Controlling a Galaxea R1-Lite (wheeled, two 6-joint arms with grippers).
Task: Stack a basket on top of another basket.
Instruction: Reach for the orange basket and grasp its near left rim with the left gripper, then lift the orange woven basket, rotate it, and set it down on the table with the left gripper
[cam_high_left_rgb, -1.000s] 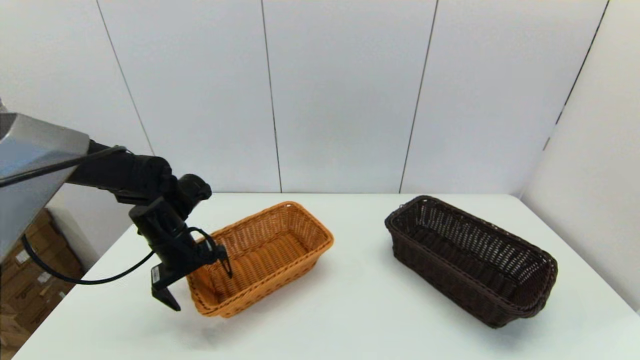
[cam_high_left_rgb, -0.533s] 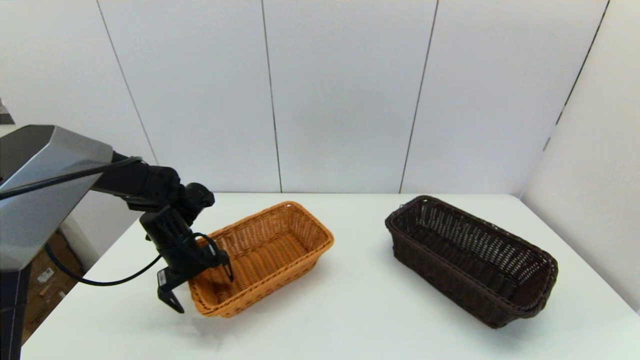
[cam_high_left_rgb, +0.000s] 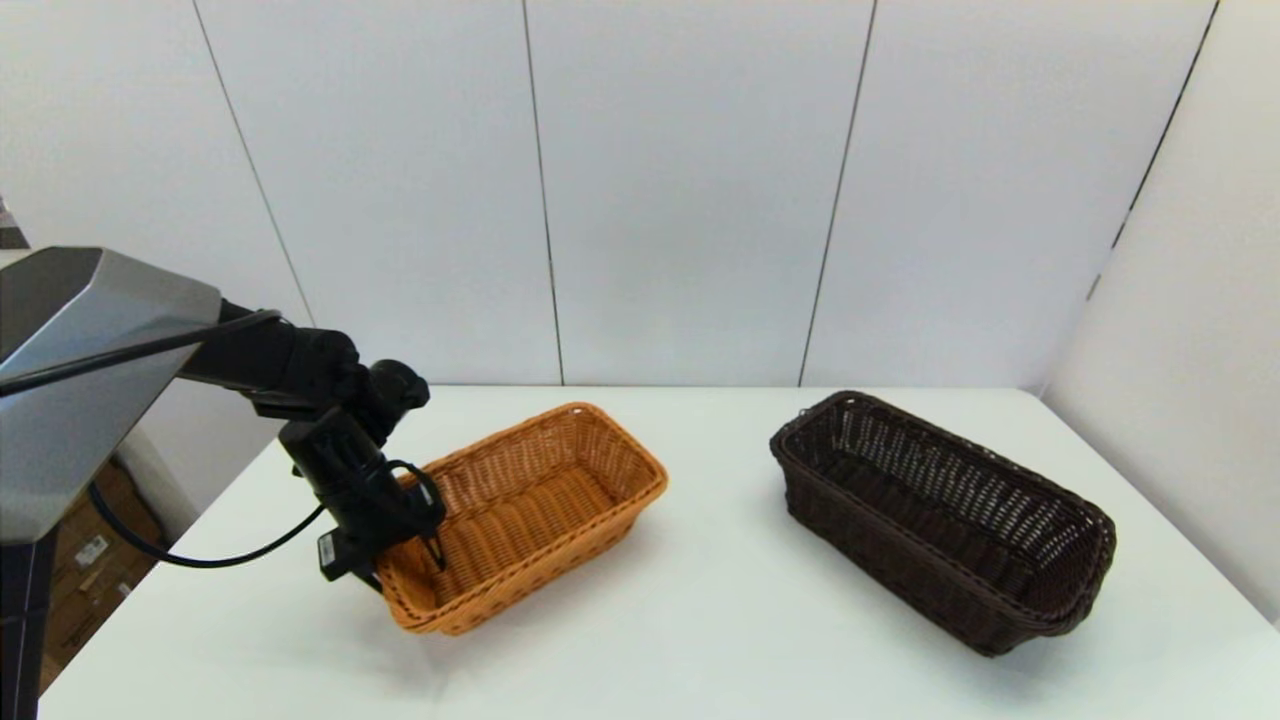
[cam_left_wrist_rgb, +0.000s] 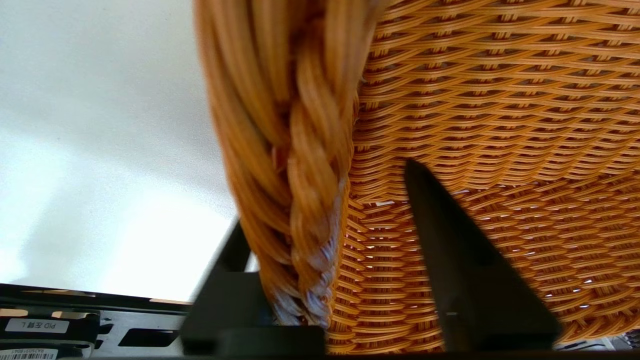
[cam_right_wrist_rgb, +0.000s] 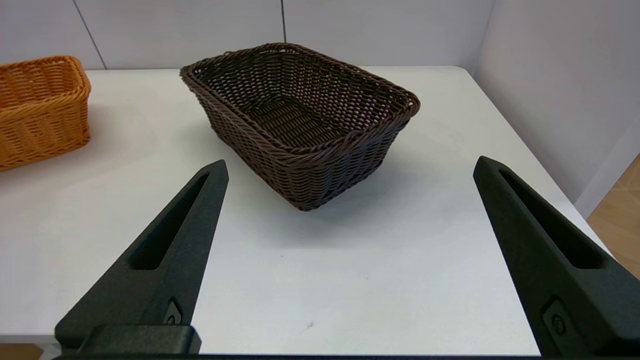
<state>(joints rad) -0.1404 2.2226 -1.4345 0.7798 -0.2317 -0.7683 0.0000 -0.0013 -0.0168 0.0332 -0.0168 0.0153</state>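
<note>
Our left gripper (cam_high_left_rgb: 400, 575) is closing on the braided end rim of the orange basket (cam_high_left_rgb: 530, 515), which sits left on the table (cam_high_left_rgb: 700, 620). The dark basket (cam_high_left_rgb: 940, 520) sits well apart, right. Our right gripper (cam_right_wrist_rgb: 350, 210) waits, spread wide. Next we think we lift.

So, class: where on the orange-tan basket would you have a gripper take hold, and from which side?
Probably the braided rim of the short end wall nearest the robot, from above, one finger inside and one outside. The orange-tan basket is open-topped with thin upright walls, and the left gripper straddles that rim this way.
</note>
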